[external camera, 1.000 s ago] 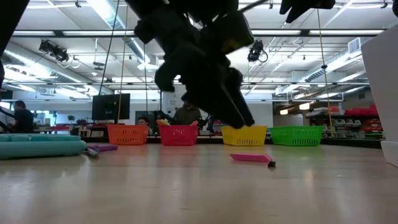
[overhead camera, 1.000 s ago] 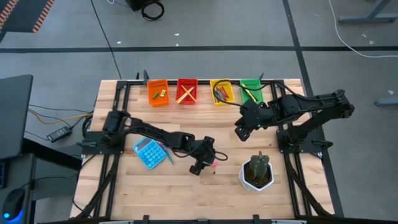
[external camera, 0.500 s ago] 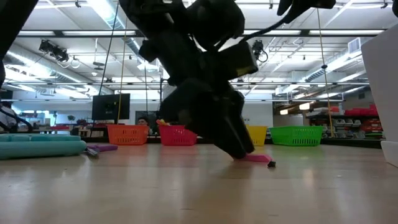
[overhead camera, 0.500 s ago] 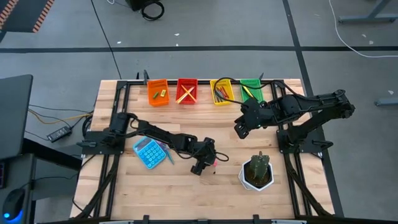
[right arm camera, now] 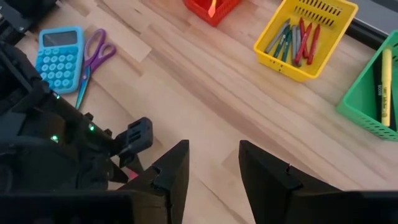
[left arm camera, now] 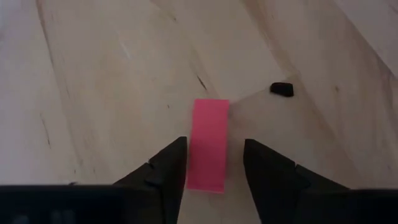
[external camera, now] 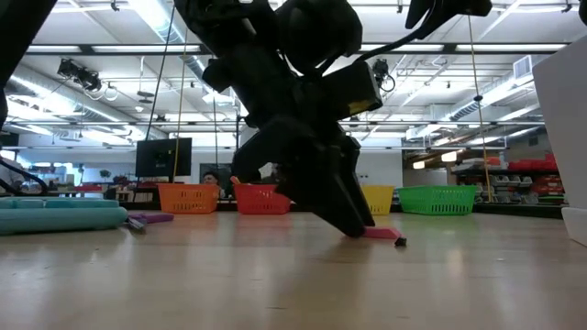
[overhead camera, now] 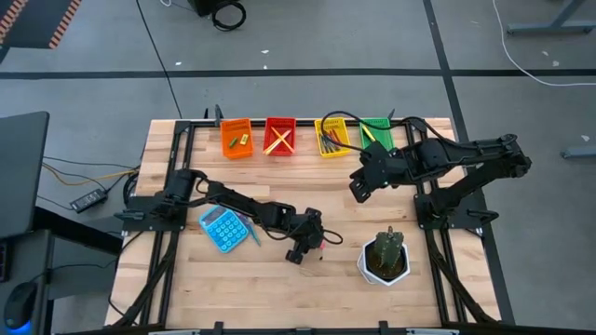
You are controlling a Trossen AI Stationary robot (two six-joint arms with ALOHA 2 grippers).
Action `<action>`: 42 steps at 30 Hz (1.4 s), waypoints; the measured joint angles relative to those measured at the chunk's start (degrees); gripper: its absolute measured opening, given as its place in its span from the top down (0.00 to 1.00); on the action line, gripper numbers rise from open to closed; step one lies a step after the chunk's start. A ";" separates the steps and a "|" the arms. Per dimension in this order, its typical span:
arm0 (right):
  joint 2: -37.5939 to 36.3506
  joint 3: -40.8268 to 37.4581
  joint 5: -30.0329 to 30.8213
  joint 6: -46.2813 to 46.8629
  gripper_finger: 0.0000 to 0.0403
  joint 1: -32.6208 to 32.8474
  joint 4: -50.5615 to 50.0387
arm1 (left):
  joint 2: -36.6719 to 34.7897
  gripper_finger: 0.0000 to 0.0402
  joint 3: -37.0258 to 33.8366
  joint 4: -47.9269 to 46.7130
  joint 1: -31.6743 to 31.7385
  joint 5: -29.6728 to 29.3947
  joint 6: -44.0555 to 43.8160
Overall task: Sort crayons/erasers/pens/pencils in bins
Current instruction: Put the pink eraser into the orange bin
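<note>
The table [overhead camera: 279, 279] is evenly and brightly lit in the high view, with only soft, short shadows cast beneath the arms. In the low view, light is supplied by long ceiling strip lights [external camera: 165, 23] in the room behind; against them the near arm is reduced to a dark, blurred silhouette, while the wooden surface in the foreground is rendered soft and out of focus. A faint sheen is seen on the tabletop there. In the left wrist view, the pink eraser [left arm camera: 208, 144] is shown sharply, a soft shadow is cast around it, and the fingers at the edge are darkened and slightly blurred. The right wrist view is clear, with mild stretching toward its corners.
</note>
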 joint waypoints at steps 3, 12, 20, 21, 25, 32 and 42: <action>0.00 0.00 0.00 -0.39 0.64 -0.23 0.00 | 0.00 0.64 0.00 -0.04 0.07 -0.56 0.01; 0.00 0.00 -0.04 -1.08 0.64 -0.33 -0.02 | 0.02 0.79 0.00 -0.09 0.15 -0.87 -1.46; 0.00 0.01 -0.07 -2.49 0.64 -0.35 -0.02 | -1.25 0.77 -0.16 -1.11 0.24 -1.73 -1.44; 0.00 0.00 -0.07 -2.64 0.64 -0.37 -0.02 | -1.28 0.76 0.39 -1.35 0.36 -1.72 -1.44; 0.00 0.00 0.02 -3.16 0.64 -0.37 0.01 | -1.73 0.77 2.45 -3.11 0.53 -1.79 -1.40; 0.00 0.00 0.06 -4.17 0.64 -0.37 0.00 | -1.84 0.79 9.72 -12.74 1.95 -3.53 -0.95; 0.00 0.00 4.01 -5.69 0.64 -0.37 0.00 | -1.84 0.77 15.00 -25.27 7.89 -3.87 -2.38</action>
